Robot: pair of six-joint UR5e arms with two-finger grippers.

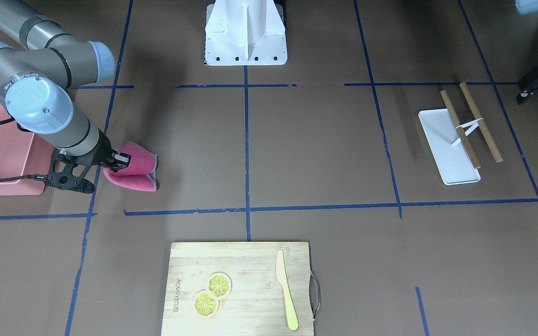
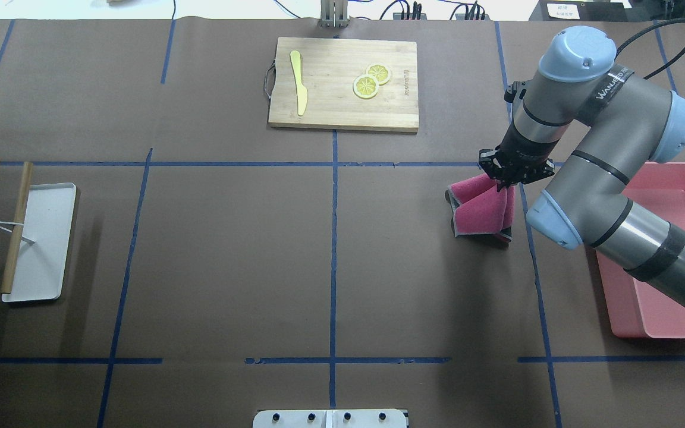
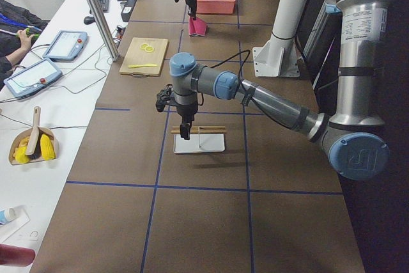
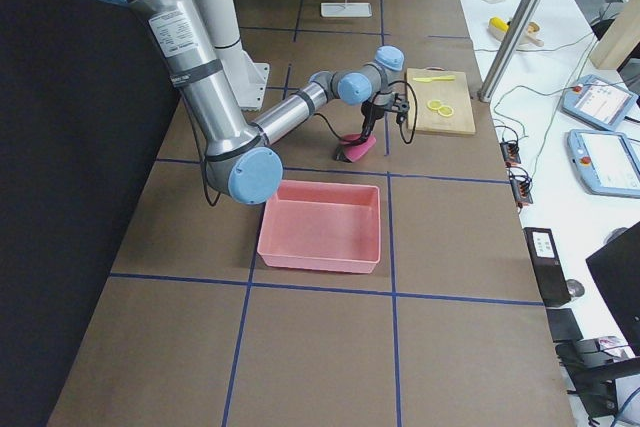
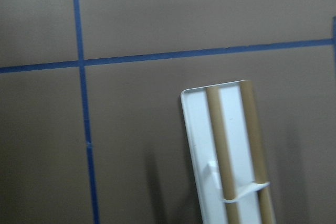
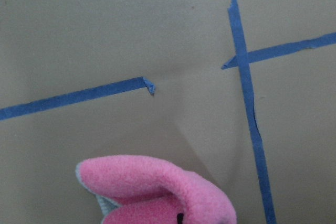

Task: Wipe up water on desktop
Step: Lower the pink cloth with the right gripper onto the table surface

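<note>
Right pincer (image 2: pixel 504 183) is clamped on a pink cloth (image 2: pixel 480 213) drooping onto the brown, blue-taped tabletop (image 2: pixel 229 267) filling the overhead frame, mid-right beside a pink bin (image 2: pixel 663 297); left pincer (image 3: pixel 185 133) hangs over the white tray (image 3: pixel 211 146), can't tell its gap.

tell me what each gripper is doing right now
left gripper: cannot be told; it hangs above the white tray
right gripper: closed, holding the pink cloth
</note>
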